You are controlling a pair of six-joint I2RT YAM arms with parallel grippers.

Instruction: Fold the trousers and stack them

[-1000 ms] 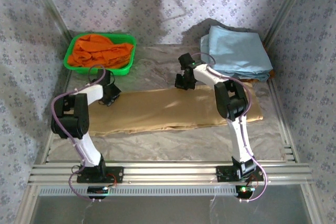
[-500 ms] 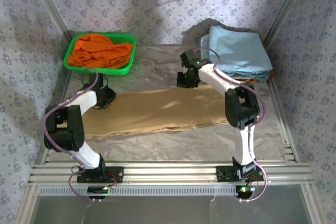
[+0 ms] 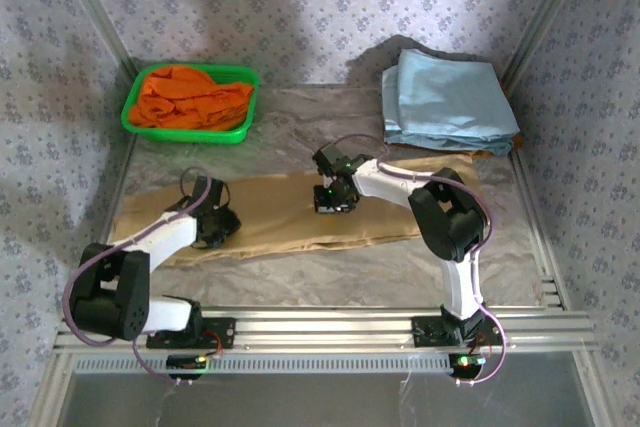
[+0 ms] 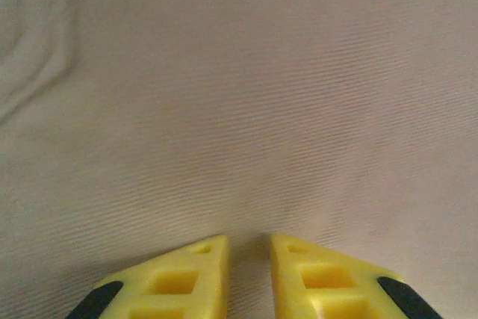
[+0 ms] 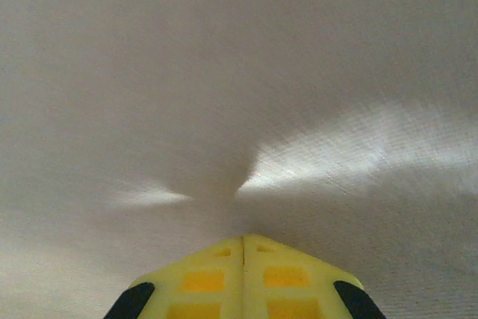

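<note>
The tan trousers (image 3: 280,212) lie flat in a long band across the middle of the table. My left gripper (image 3: 218,229) is low over their left part. In the left wrist view its yellow fingertips (image 4: 213,248) stand slightly apart, so the gripper (image 4: 249,238) is narrowly open, with ribbed tan cloth (image 4: 239,110) right under them. My right gripper (image 3: 330,199) rests on the middle of the trousers. In the right wrist view it (image 5: 243,238) is shut, tips meeting on a thin seam against the cloth (image 5: 239,72), with nothing seen between them.
A green basket (image 3: 185,133) holding a bright orange garment (image 3: 190,95) stands at the back left. A stack of folded light blue garments (image 3: 445,102) lies at the back right. Patterned walls close in three sides, and an aluminium rail (image 3: 300,327) runs along the near edge.
Both grippers came from the trousers' far edge toward the near side, the right also shifting left. The left jaws opened a little. The trousers' left end now reaches further left.
</note>
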